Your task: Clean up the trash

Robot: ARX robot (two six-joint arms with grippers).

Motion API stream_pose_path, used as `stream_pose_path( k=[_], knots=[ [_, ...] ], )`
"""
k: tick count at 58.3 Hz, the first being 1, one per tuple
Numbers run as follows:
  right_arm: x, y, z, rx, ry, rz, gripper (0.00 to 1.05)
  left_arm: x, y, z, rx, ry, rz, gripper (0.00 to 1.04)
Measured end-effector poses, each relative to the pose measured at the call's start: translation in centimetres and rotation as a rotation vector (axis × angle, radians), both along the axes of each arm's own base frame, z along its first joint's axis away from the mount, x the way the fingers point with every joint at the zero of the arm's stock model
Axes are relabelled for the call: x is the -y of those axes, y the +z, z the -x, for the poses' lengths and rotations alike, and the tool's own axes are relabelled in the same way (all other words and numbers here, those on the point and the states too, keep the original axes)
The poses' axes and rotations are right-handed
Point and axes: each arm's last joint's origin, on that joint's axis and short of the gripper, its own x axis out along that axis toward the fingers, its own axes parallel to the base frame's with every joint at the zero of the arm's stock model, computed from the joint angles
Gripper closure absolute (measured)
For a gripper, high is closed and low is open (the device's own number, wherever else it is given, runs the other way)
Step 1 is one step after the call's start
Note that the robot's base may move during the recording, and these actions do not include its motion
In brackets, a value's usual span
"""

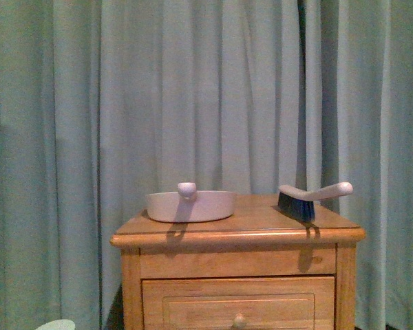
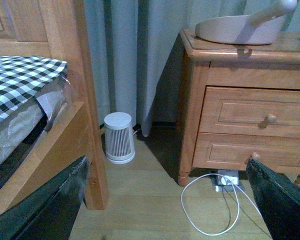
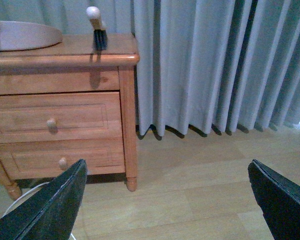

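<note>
Grey-blue curtains [image 1: 261, 89] noted behind honey-brown wooden nightstand [image 1: 234, 262]; on top, pinkish-beige plastic dustpan [image 1: 191, 206] and, well apart, blue-bristled white-handled brush [image 1: 310, 199]. Found left gripper [image 2: 167, 165] and right gripper [image 3: 167, 162] both spread wide, empty. Could not place crumpled white paper trash.

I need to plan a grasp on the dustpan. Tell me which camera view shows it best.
Front view: the dustpan shows whole, handle toward the camera, on the nightstand. The left wrist view shows it obliquely from the side; the right wrist view catches only one end.
</note>
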Motion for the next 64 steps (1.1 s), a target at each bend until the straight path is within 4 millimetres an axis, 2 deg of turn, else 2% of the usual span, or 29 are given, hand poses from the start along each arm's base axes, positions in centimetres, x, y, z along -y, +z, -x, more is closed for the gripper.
stream_pose_path(
  k=[64],
  knots=[
    [0.0,0.0,0.0,0.0,0.0,0.0,0.07,0.0,0.0,0.0,0.0,0.0,0.0,0.08]
  ],
)
